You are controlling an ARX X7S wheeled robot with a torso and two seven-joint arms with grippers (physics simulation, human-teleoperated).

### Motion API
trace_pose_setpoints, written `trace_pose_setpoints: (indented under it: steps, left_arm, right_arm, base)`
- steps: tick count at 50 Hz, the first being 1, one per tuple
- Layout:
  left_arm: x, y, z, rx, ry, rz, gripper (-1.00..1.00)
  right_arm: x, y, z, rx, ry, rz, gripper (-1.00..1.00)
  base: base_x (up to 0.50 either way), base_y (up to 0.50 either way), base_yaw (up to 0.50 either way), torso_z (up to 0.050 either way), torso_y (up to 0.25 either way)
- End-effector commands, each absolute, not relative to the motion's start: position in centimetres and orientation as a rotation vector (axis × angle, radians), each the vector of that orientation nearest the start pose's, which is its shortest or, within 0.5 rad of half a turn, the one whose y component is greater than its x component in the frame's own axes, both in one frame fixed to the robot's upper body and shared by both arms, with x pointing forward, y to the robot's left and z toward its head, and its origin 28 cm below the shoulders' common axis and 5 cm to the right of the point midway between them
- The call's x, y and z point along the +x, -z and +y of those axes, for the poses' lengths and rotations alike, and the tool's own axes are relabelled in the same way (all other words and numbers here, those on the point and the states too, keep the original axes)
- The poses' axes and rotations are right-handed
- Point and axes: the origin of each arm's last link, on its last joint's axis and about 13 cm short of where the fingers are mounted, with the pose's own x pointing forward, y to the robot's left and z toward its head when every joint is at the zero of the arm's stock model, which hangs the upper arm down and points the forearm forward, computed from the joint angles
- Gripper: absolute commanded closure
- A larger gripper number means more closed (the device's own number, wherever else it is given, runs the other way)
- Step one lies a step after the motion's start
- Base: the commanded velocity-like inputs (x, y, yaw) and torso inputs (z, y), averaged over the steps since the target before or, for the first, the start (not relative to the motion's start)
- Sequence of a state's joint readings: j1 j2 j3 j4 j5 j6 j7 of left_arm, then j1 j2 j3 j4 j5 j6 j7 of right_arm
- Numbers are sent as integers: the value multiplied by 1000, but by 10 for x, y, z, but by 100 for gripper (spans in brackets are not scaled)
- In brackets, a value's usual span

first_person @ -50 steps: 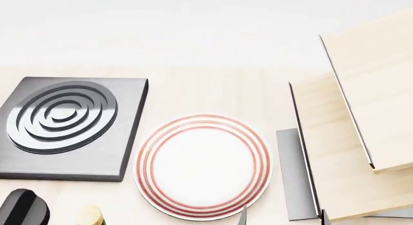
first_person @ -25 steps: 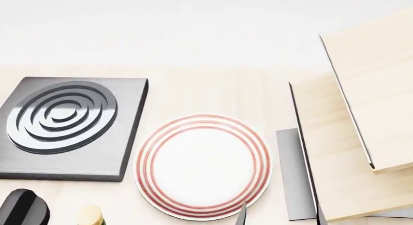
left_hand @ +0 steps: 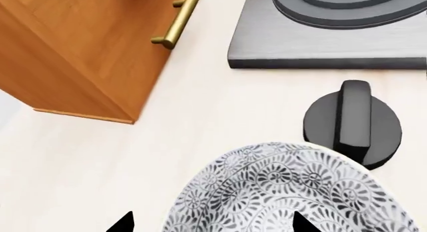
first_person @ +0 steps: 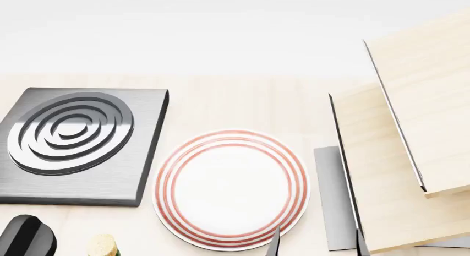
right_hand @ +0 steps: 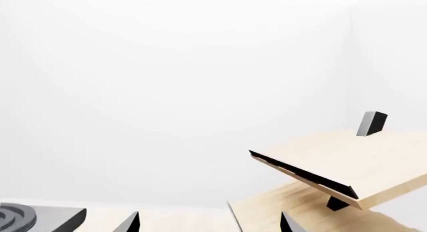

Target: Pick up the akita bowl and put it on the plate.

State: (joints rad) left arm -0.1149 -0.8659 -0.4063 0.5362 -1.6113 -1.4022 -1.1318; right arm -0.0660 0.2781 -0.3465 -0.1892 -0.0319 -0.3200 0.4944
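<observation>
Reaching step: the left gripper (left_hand: 210,224), fingers spread, hangs over the bowl (left_hand: 287,192) beside the knob (left_hand: 352,123), perhaps straddling its rim. Next: descend, pinch, carry to the plate (first_person: 230,190).

Only small portions of the robot are shown. In the left wrist view, the left gripper (left_hand: 210,223) is represented by two matte black, pointed fingertips (left_hand: 122,224) at the frame edge. The right gripper (right_hand: 208,223) is seen as two similar black wedge-shaped tips (right_hand: 131,223), rendered in the head view as thin, dark grey, blade-like fingers (first_person: 274,244); no cables, screws or markings are visible.
</observation>
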Motion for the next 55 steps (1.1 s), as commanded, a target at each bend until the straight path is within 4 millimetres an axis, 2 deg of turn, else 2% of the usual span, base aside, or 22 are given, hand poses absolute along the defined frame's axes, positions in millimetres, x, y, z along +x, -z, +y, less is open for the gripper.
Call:
trace_pose_setpoints:
  steps: [1, 41, 55]
  left_arm:
    - [148, -170, 330, 208, -382, 719, -100]
    - [134, -161, 342, 178, -420, 750, -100]
    - [137, -151, 346, 177, -435, 789, -100]
  right_arm:
    - [189, -48, -83, -97, 75, -411, -100]
    - [192, -45, -81, -105, 75, -395, -100]
    - [193, -44, -81, -105, 74, -394, -100]
  base:
    - [0, 0, 0, 0, 0]
    - [0, 0, 0, 0, 0]
    - [0, 0, 0, 0, 0]
